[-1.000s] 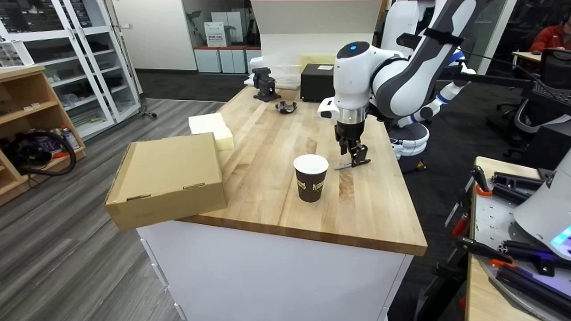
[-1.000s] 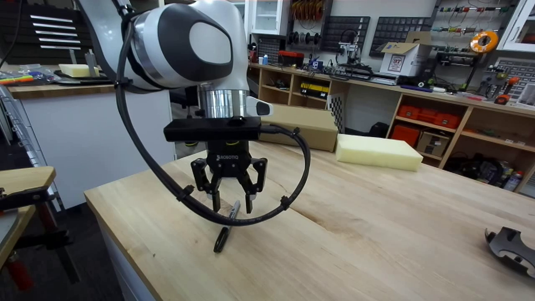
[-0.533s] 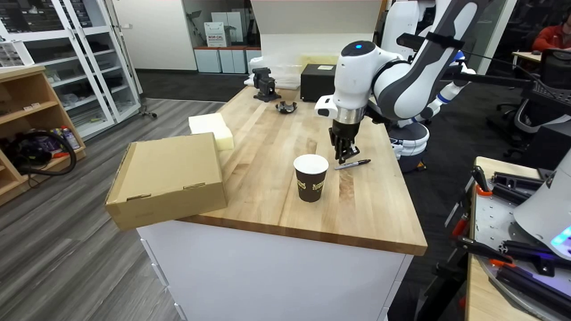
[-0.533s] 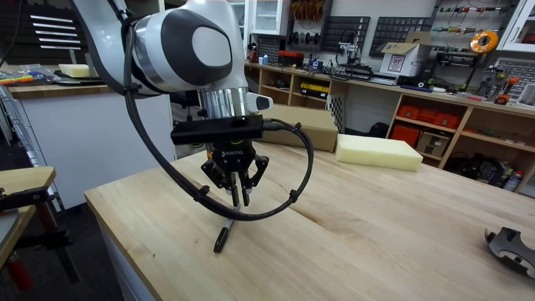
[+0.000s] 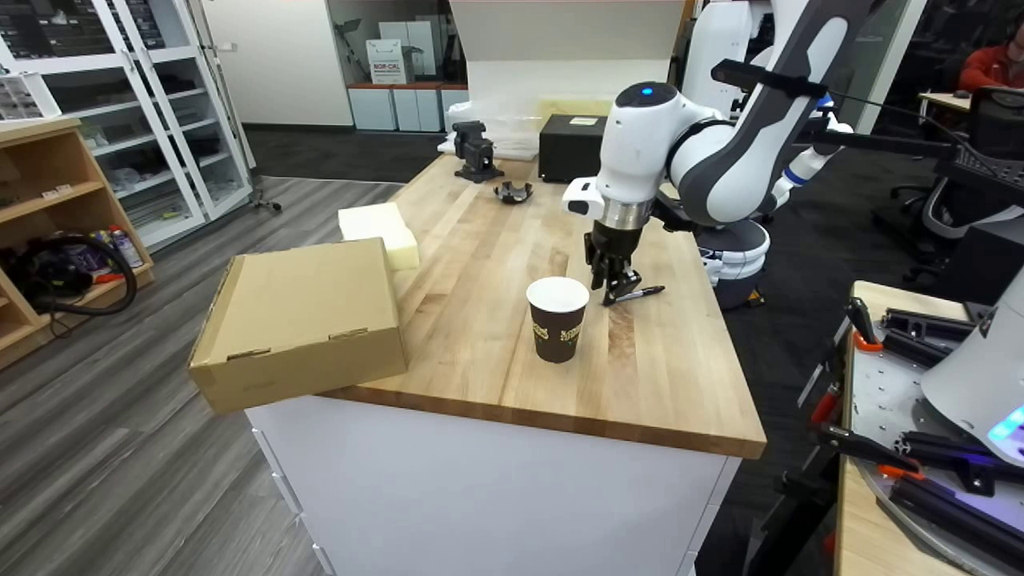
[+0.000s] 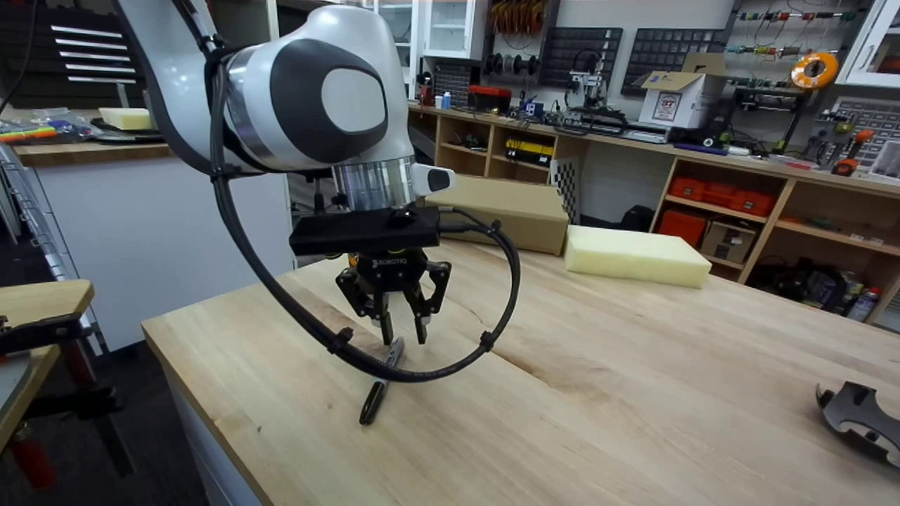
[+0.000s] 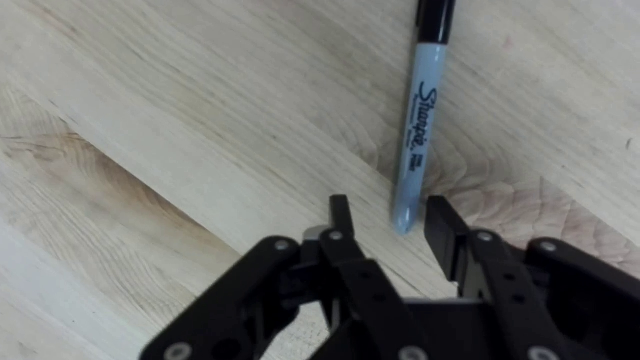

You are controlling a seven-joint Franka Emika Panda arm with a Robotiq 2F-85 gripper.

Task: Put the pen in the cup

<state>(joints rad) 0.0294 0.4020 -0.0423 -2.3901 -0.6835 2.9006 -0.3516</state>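
1. Gripper (image 6: 405,341): jaws parted, low over table (image 6: 619,407)
2. Pen (image 7: 420,125): lying on table, loose; blunt grey end shows between jaws in wrist view, can't tell contact
3. Cup (image 5: 557,328): upright on table, left and near of pen in an exterior view
4. Box (image 5: 312,308): left side there, foam (image 5: 378,226) just beyond

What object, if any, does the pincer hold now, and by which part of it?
Nothing is held. The pincer is open, and the pen lies on the wooden table, its light-coloured end close to the pincer but not gripped.
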